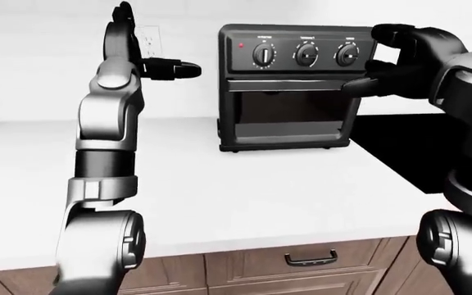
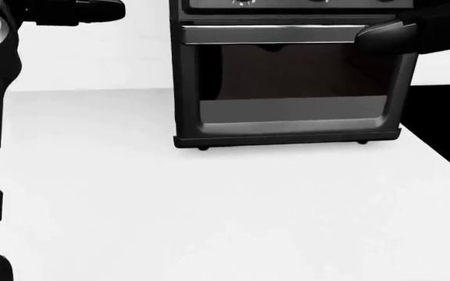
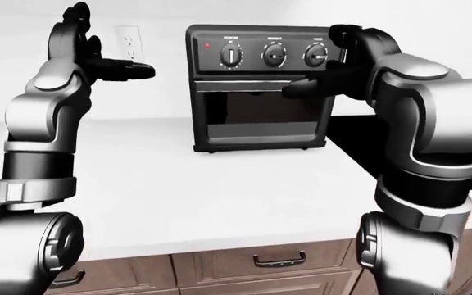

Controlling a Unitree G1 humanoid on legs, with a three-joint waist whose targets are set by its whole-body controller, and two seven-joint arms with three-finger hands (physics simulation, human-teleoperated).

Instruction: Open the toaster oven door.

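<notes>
The scene is seen from three head-mounted cams, all facing the toaster oven [image 1: 289, 86] on the white counter [image 1: 244, 190]. The head view is tilted down and framed tight, oven at 12 o'clock. Wider, near-identical shots are given by the two eye views, with oven, counter and drawers [image 3: 277, 261] shared.

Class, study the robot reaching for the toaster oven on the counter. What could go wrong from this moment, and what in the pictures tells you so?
1. The right hand reaches only the right end of the door handle; an off-centre pull might slip off.
2. The toaster oven stands loose on the counter, so pulling might drag it rather than open the door.
3. The hand's upper finger sits by the rightmost knob and might turn it.
</notes>
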